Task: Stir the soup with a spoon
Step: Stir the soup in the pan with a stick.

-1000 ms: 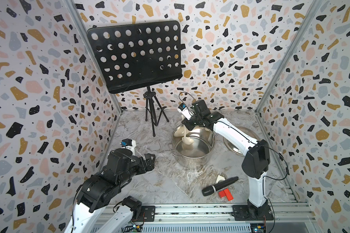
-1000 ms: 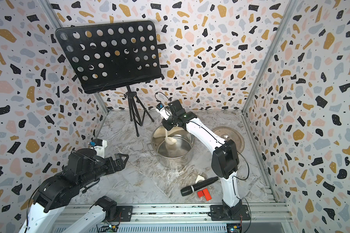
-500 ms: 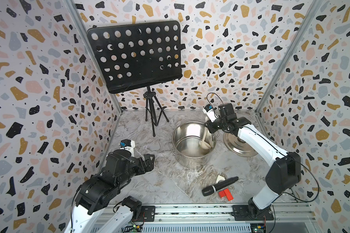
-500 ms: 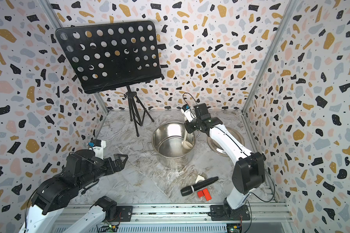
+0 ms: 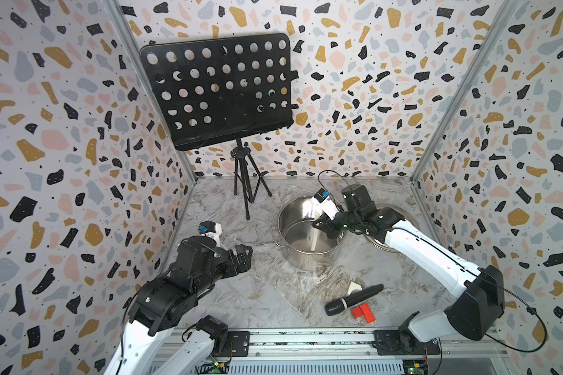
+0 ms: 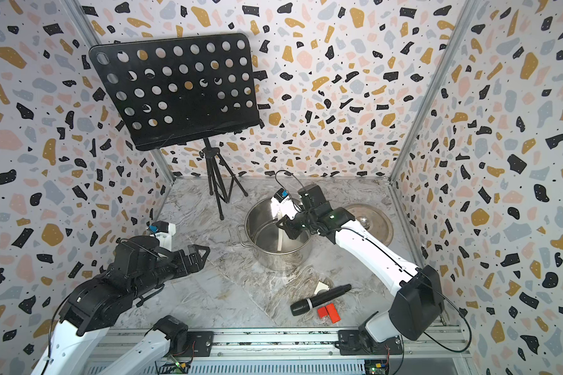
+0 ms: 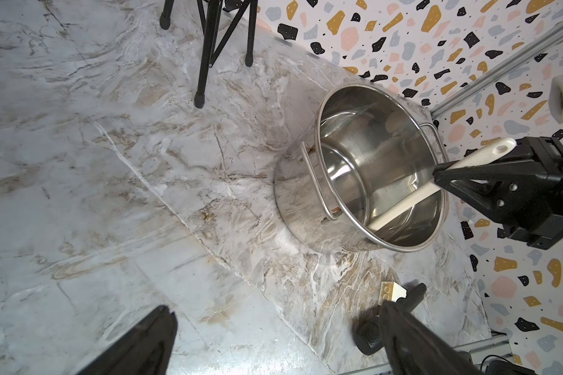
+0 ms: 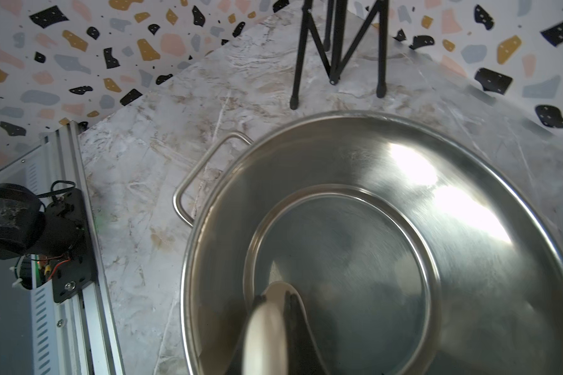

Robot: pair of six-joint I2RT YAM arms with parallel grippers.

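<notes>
Right gripper point(image 5: 319, 224) jaws clenched on spoon point(image 7: 403, 204) handle; spoon bowl down inside steel pot point(image 5: 306, 259), near centre of worktop point(image 5: 273, 302). Left gripper point(image 5: 246, 258) jaws spread, empty, near left, well apart from pot.

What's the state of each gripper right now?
Left gripper: open, holding nothing.
Right gripper: shut on the cream-white long-handled spoon, which reaches down into the round stainless-steel pot.
</notes>
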